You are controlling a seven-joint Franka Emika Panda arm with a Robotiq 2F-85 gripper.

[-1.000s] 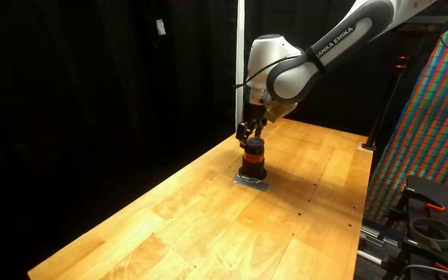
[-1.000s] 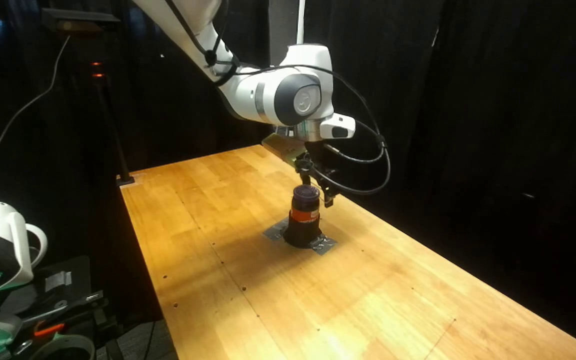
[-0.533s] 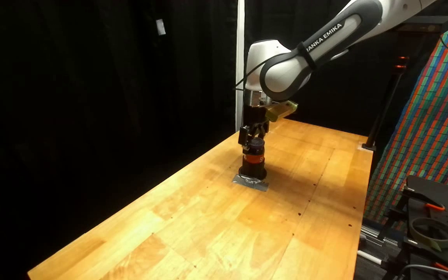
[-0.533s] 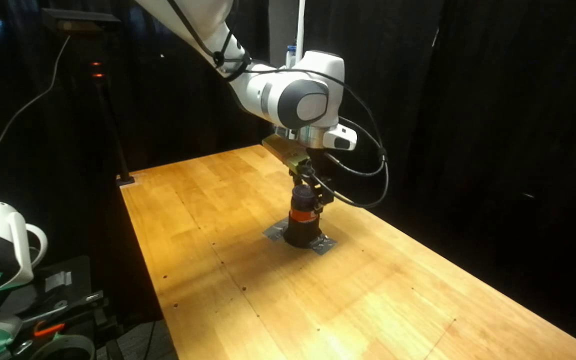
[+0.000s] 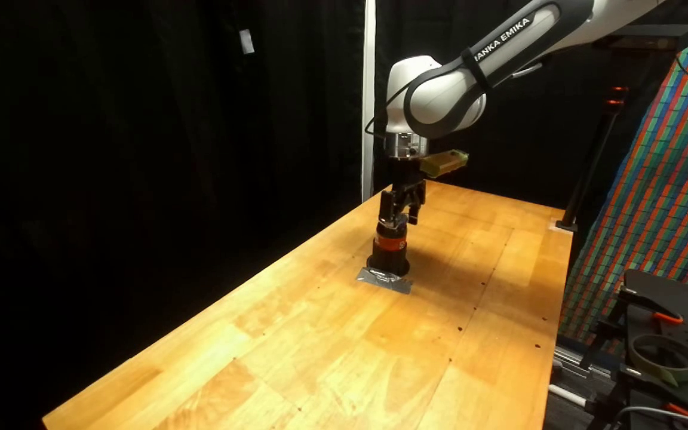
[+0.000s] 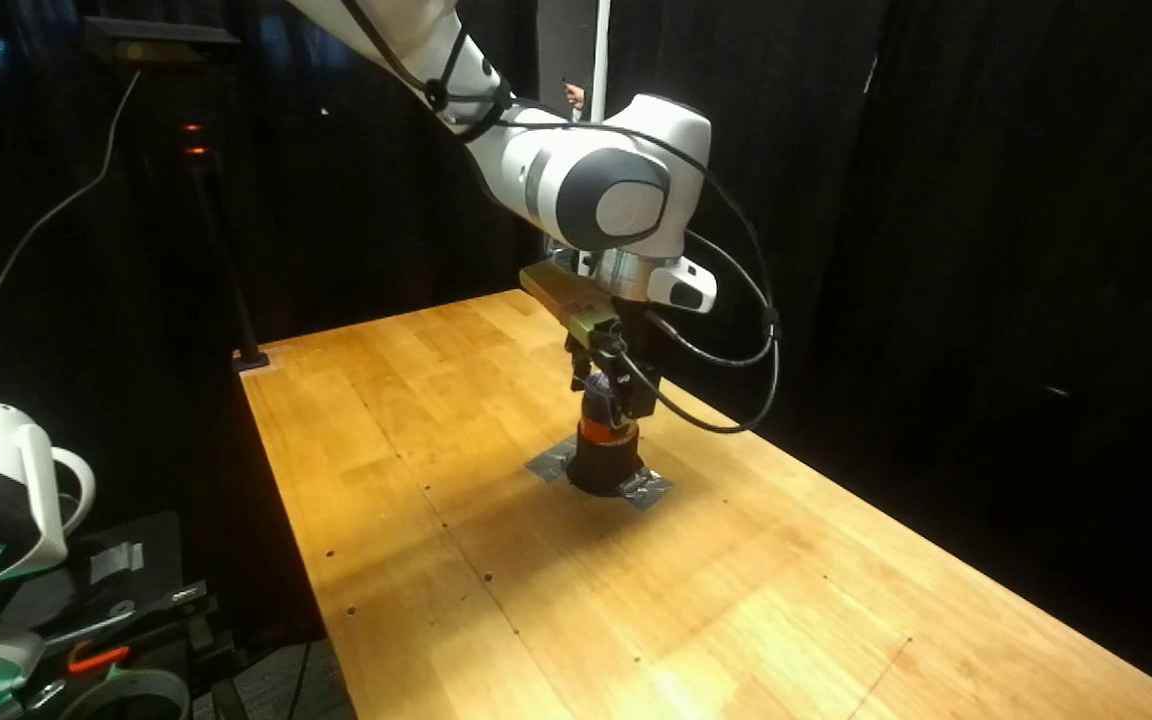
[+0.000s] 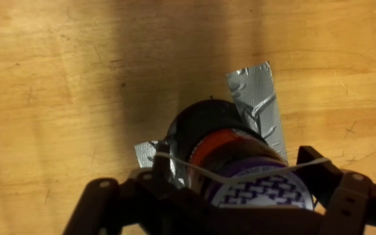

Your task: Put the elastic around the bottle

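One purple-capped bottle [image 5: 390, 242] is stood cap-up, long axis vertical, below the gripper [image 7: 236, 158], whose parted fingers [image 7: 320, 180] are bridged by white elastic [image 7: 227, 180].

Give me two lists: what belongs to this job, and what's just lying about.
For the job:
black tool, open
thin white elastic band, strung across it
squat dark bottle with purple lid and orange label
round black holder around its base
grey tape strips at the holder's foot

Just lying about:
greenish round tape roll on the black side table
small orange piece there, kind unclear
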